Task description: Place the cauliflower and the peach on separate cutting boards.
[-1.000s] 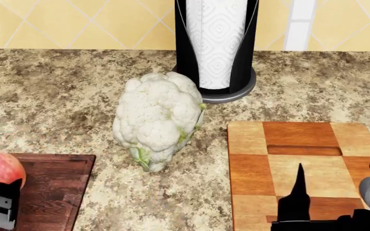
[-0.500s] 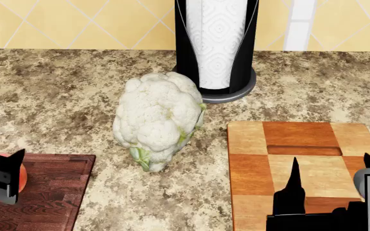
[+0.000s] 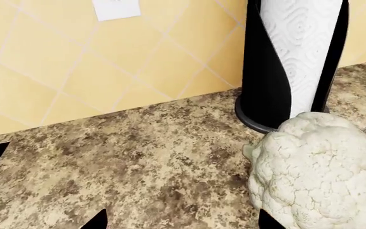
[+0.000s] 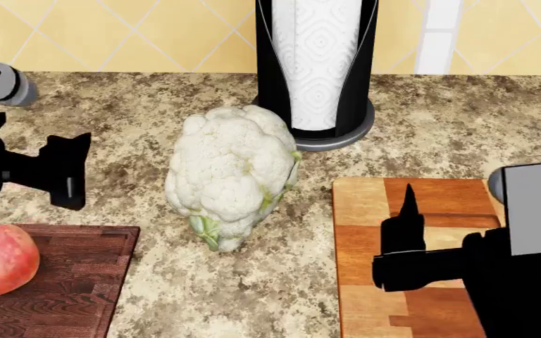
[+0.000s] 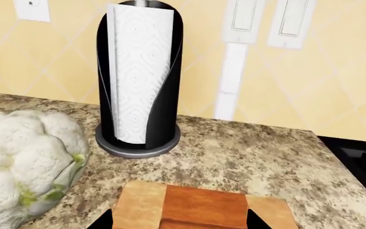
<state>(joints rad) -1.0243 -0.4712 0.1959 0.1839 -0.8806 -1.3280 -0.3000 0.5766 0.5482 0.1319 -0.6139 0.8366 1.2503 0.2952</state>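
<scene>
The cauliflower [image 4: 231, 176] lies on the granite counter between the two cutting boards; it also shows in the left wrist view [image 3: 320, 171] and the right wrist view [image 5: 24, 162]. The peach [image 4: 0, 259] rests on the dark reddish-brown board [image 4: 78, 282] at the front left. The checkered board [image 4: 439, 201] lies at the right and shows in the right wrist view [image 5: 202, 210]. My left gripper [image 4: 31, 151] [image 3: 183, 222] is open and empty, raised left of the cauliflower. My right gripper [image 4: 463, 215] [image 5: 181, 222] is open and empty above the checkered board.
A black paper towel holder [image 4: 318, 70] stands right behind the cauliflower, near the tiled wall; it shows in both wrist views [image 3: 291, 57] [image 5: 138, 81]. Wall outlets and switches [image 5: 259, 21] are on the wall. A dark sink edge [image 5: 361, 157] lies at far right.
My left gripper has let go of the peach on the dark board and has lifted up and back, open. My right gripper has risen and moved further over the checkered board.
</scene>
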